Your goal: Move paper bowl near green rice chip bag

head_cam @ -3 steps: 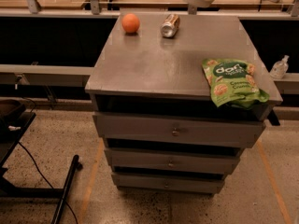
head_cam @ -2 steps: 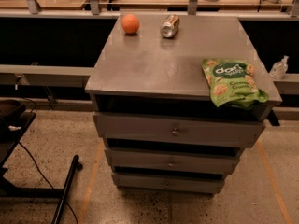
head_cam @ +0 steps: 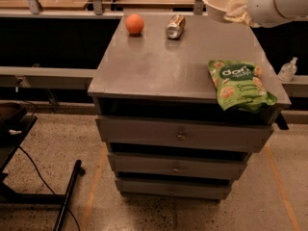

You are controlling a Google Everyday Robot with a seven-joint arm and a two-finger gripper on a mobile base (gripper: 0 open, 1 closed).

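The paper bowl (head_cam: 215, 0), off-white and shallow, is held tilted in the air above the far right of the grey cabinet top (head_cam: 163, 61). My gripper (head_cam: 237, 7) is at the top right of the camera view and is shut on the bowl's right rim. The green rice chip bag (head_cam: 239, 84) lies flat at the front right corner of the cabinet top, hanging slightly over the edge. The bowl is well above and behind the bag.
An orange (head_cam: 134, 24) and a silver can (head_cam: 175, 26) on its side lie at the back of the cabinet top. The cabinet has drawers (head_cam: 180, 134) below. A small clear bottle (head_cam: 288, 70) stands on a ledge to the right. A cable runs over the floor at left.
The arm with the bowl has come further down and into view at the top right. The bag, orange and can have not moved.
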